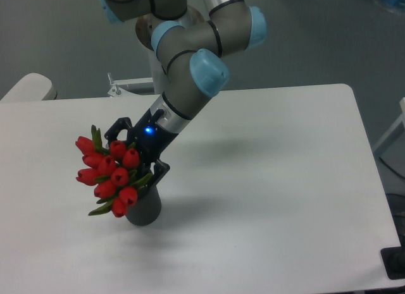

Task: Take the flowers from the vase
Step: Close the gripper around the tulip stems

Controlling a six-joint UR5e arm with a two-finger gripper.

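One arm: a UR5e reaches down from the far side of the bench (266,180) toward its near-left part.
End effector (140,156): black, two-fingered, set at the far-right edge of the bunch; one finger shows at the far side near the top buds, the other lower down by the vase mouth.
End effector state: fingers apart and straddling the stem-and-leaf zone just behind the buds; I cannot tell whether the pads already touch stems, but they do not look clamped.
Flowers (109,171): a tight cluster of red tulip buds with green leaves, seated in the vase and leaning out to the left, overhanging its rim.
Vase (145,207): small, dark grey, cylindrical, upright on the bench, directly under the end effector's lower finger.
Key relation: the buds lie to the left and slightly near of the end effector; the stems run from the vase mouth up and leftward, so the long axis is tilted, not vertical.
Step in hand: judged to be positioning the open gripper around the stems, lift not yet begun.
Next move calls for: closing across the stems, then drawing out along that tilted axis.
Risk: the lower finger sits very close to the vase rim and could drag or tip it.
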